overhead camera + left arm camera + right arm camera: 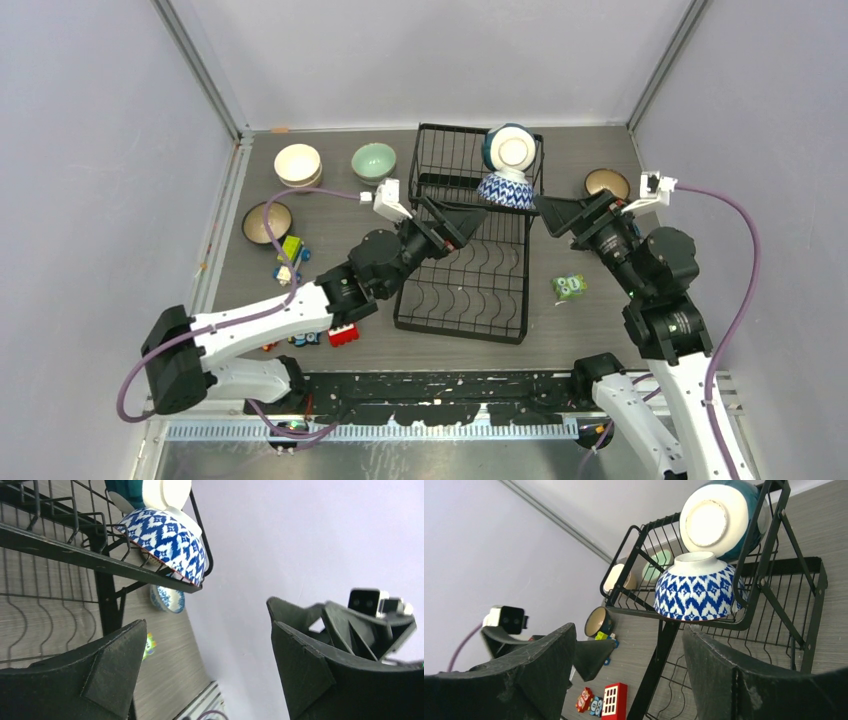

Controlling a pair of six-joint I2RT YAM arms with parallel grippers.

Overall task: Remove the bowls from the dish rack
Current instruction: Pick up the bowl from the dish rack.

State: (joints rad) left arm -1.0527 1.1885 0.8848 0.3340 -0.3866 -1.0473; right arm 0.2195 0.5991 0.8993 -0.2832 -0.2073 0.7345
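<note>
The big black wire two-tier dish rack [470, 255] stands mid-table, its lower tier of curved plate slots bare. In the raised upper basket, a blue-and-white patterned ceramic bowl [505, 189] sits upside down, white foot ring up, right at the basket's front rail. Just behind it, a dark teal bowl [511, 148] is tipped on its side, cream base facing the camera. On the table to the rack's left sit a cream bowl [297, 164], a pale green bowl [373, 162] and a brown-rimmed bowl [266, 222], all upright. Another brown bowl [606, 184] rests upright to the rack's right.
</note>
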